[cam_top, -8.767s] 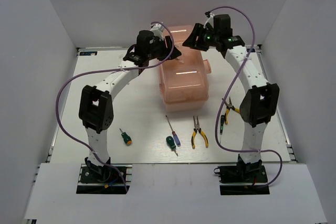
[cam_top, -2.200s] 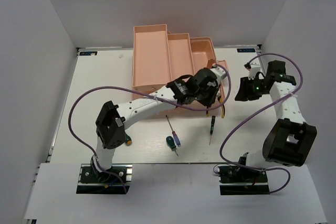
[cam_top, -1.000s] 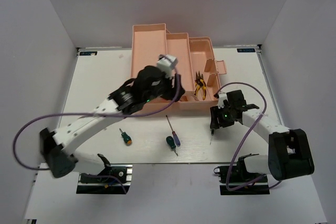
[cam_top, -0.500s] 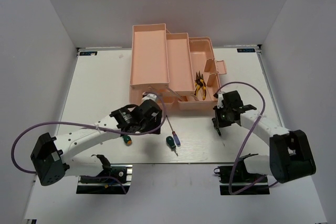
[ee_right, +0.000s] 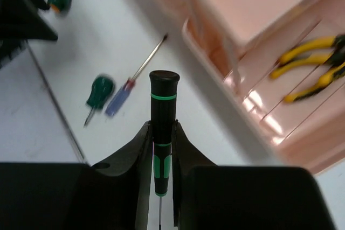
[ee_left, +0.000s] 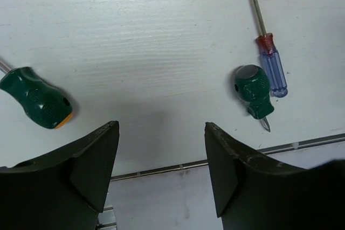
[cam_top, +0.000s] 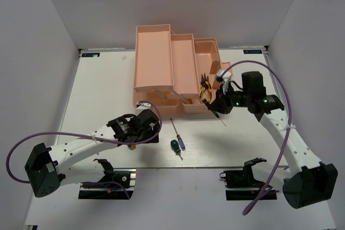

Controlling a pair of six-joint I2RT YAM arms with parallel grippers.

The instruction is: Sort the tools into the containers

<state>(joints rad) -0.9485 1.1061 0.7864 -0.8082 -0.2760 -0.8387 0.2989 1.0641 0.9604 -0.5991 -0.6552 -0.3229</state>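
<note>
Pink toolbox [cam_top: 153, 57] at far middle of tabletop [cam_top: 102, 90], trays stepped open. Translucent plastic, probably light and stiff; no need to lift it.

Two yellow pliers [ee_right: 310, 65] already in a right-hand compartment, side by side. Likely the heaviest tools here. Metal noses, coated handles; best pinched across both handles.

Purple screwdriver [ee_left: 272, 63] flat on tabletop, close against second green screwdriver [ee_left: 253, 87]; touching or not, cannot tell. Slim, light, rigid. Grab mid-handle, not the thin shaft.

Clamped in right fingers [ee_right: 141, 152]: thin dark screwdriver [ee_right: 164, 98], held mid-handle and hanging over tabletop just off the toolbox's near edge. Very light, with a smooth round handle, so apt to twist in a pinch.

Left fingers [ee_left: 89, 165] spread wide, gripping nothing, low over tabletop between green screwdriver [ee_left: 35, 98] and the second one. Both stubby with fat handles, easy to grip across the handle, likely to roll.

Tabletop white, flat, hard, faintly grained, with a rail slot along the near edge. Plain white walls [cam_top: 54, 25] on three sides. Seemingly room to work either side of toolbox.
</note>
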